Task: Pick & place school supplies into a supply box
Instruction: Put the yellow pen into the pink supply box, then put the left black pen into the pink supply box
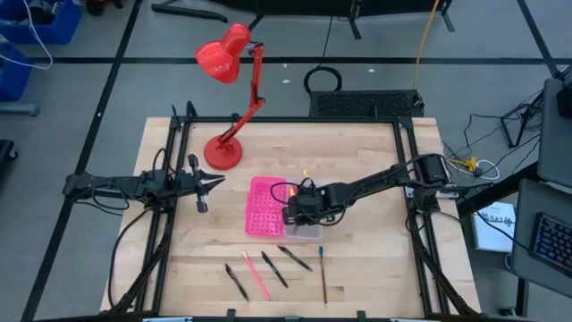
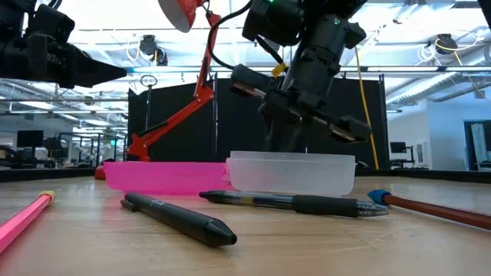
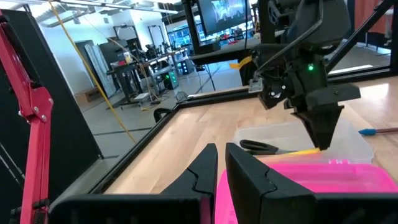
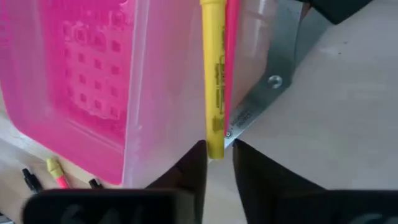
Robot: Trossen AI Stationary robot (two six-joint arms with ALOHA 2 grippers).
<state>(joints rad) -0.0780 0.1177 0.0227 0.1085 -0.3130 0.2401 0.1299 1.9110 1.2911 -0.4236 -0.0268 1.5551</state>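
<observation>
Supply box [image 1: 265, 207] lies open mid-table, pink dotted half left, clear tray [image 2: 291, 173] right. Inside the tray: scissors [image 4: 268, 87], yellow pen [image 4: 215, 74], pink pen [image 4: 232, 56]. Near it on the wood lie black pens [image 1: 294, 258], pink pencil [image 1: 255, 275], brown pencil [image 1: 323, 274].

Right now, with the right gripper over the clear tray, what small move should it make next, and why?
Probably keep opening the fingers and let go. The right gripper hangs over the clear tray of the box, fingers opening around the end of a yellow pen that already lies inside beside the scissors. The left gripper waits off to the side, near the lamp.
</observation>
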